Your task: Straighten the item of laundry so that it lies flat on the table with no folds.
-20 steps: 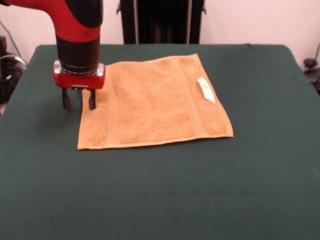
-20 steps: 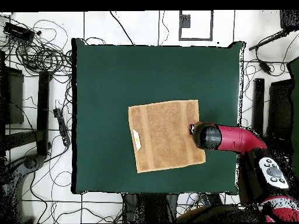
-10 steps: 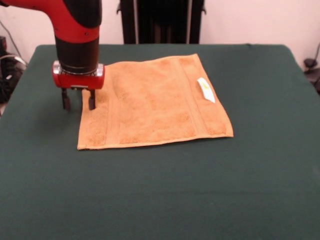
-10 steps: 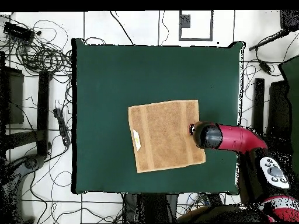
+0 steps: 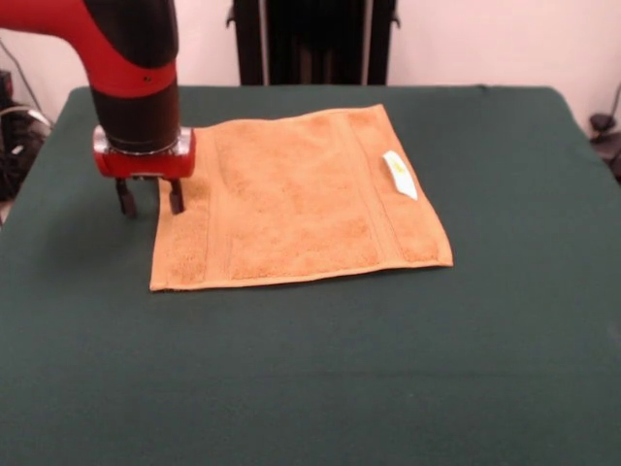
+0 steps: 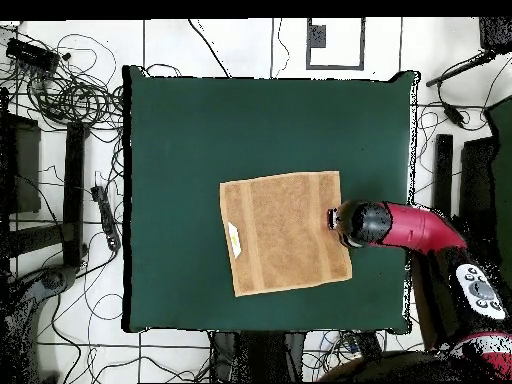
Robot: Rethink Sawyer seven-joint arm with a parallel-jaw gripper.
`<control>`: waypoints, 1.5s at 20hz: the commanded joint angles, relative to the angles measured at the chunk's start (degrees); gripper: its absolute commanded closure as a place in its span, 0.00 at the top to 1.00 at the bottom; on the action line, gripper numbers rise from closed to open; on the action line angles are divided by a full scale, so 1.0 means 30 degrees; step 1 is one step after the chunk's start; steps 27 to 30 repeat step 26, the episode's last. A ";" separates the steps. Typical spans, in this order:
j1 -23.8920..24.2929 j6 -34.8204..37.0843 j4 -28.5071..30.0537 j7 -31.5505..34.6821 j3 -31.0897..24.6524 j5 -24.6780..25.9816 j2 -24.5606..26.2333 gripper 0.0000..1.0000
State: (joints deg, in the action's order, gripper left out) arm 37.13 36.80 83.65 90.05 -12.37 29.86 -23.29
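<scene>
The golden-orange towel, the item of laundry [image 5: 301, 201] [image 6: 286, 232], lies spread flat on the dark green table [image 5: 388, 369] [image 6: 200, 150], with woven bands near two edges and a white label [image 5: 399, 174] [image 6: 234, 238]. My gripper [image 5: 149, 199] [image 6: 334, 218] hangs at the towel's left edge in the front view, down at table level. Its two dark fingers [image 5: 176, 197] stand apart and hold nothing.
Green table surface shows on all sides of the towel. Cables [image 6: 70, 90] and stands lie on the floor around the table in the overhead view. A dark frame [image 5: 310, 39] stands behind the table's far edge.
The arm has shifted slightly left in the front view, but the fingers are still at the towel's edge. The towel has not moved.
</scene>
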 commanded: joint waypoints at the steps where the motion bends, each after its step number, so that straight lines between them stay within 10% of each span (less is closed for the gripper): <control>1: 0.0536 -0.1017 -0.3465 -0.4850 -0.2529 0.2146 0.2887 1.00; 16: -0.0027 -0.1292 -0.1764 -0.2582 -0.2500 0.3056 0.1756 1.00; 30: 0.0261 -0.0067 0.3118 -0.1469 -0.2799 0.1055 -0.3518 1.00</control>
